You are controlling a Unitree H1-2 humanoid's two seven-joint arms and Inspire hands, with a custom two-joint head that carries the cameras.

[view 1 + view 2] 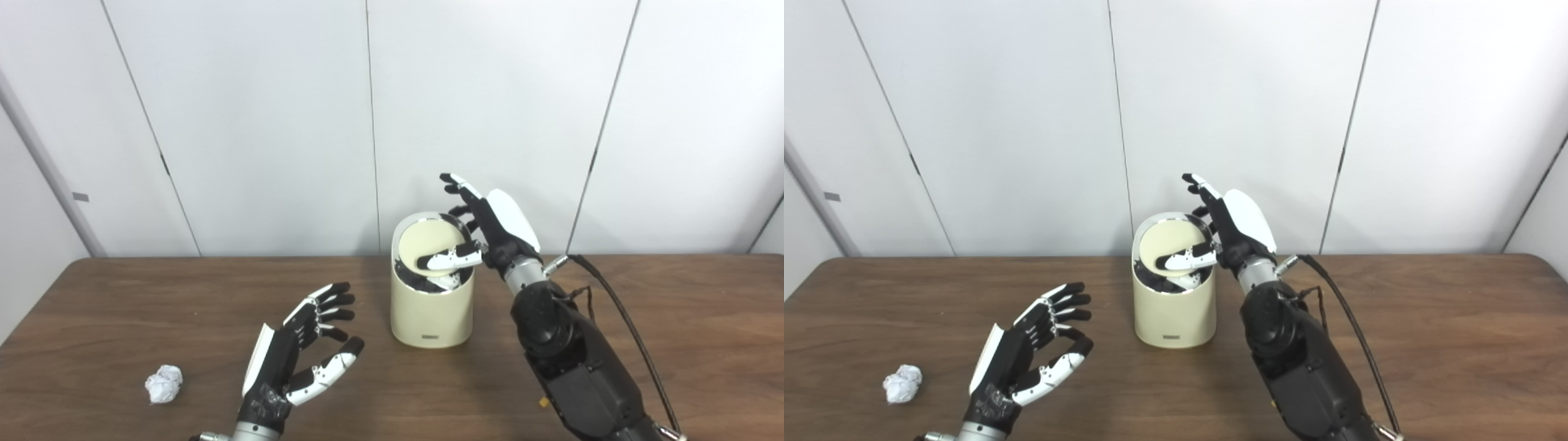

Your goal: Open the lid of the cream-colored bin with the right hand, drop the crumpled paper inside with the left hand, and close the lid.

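The cream-colored bin (431, 306) stands upright a little right of centre in my frame, its long axis vertical and its mouth facing up, with the small label low on its front turned toward me. Its lid (429, 244) is tipped on edge inside the rim, the pale disc angled toward the upper left, so I judge the opening step is underway and largely achieved. My right hand (490, 229) is at the bin's upper right edge, fingers spread upward and apart, the thumb laid across the lid and pressing it down into the mouth; it grips nothing, it only pushes. Dark interior shows under the tilted disc. The crumpled paper (163, 384) lies at the lower left of the frame on the wooden surface (674, 318), well apart from the bin and not yet picked up. My left hand (300, 355) hovers between paper and bin, low in the frame, palm facing right, fingers loosely curled and apart, holding nothing. Still left, as I read it: fetching the paper, dropping it in, and closing the lid.
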